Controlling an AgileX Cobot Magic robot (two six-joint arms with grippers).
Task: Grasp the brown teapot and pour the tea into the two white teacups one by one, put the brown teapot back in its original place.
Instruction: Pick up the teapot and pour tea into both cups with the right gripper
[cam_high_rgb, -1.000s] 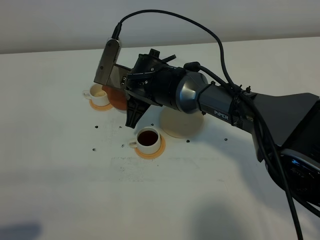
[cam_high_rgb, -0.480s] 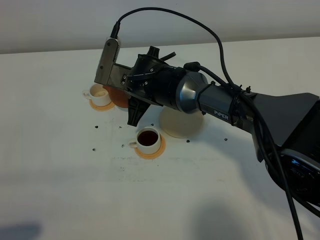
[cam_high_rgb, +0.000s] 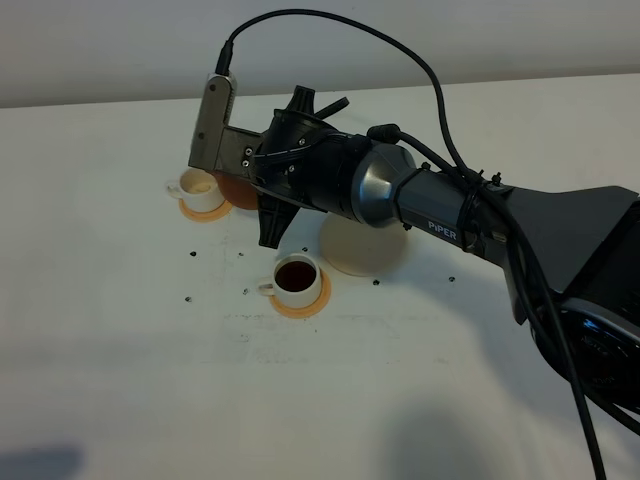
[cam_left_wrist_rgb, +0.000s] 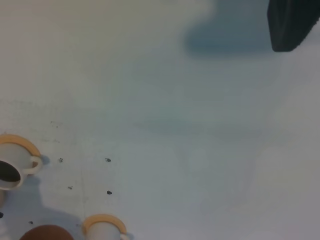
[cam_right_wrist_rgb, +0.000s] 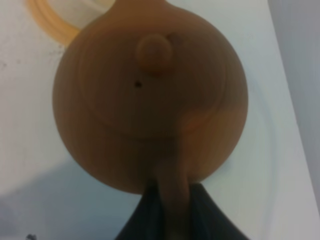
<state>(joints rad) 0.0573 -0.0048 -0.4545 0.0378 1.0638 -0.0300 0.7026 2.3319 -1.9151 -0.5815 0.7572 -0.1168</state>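
Note:
My right gripper (cam_high_rgb: 244, 186) reaches across to the far left and is shut on the loop handle of the brown teapot (cam_high_rgb: 231, 189), which is mostly hidden behind it. In the right wrist view the teapot (cam_right_wrist_rgb: 150, 95) fills the frame, lid and knob showing, with the dark fingers (cam_right_wrist_rgb: 210, 215) clamped on its handle. The teapot hangs right beside a white teacup (cam_high_rgb: 197, 186) with pale contents. A second white teacup (cam_high_rgb: 295, 277) holds dark tea. The pale cream disc (cam_high_rgb: 372, 252) lies bare, partly under the arm. My left gripper is out of view.
Each cup stands on a small orange coaster (cam_high_rgb: 318, 297). Small dark specks (cam_high_rgb: 190, 255) dot the white table. The left wrist view shows both cups (cam_left_wrist_rgb: 11, 167) (cam_left_wrist_rgb: 106, 231), the teapot's edge (cam_left_wrist_rgb: 46, 233) and a dark block (cam_left_wrist_rgb: 292, 22).
My right wrist has rolled and risen slightly. The teapot has shifted a little by the far-left cup and shows less behind the gripper. The cups have not moved.

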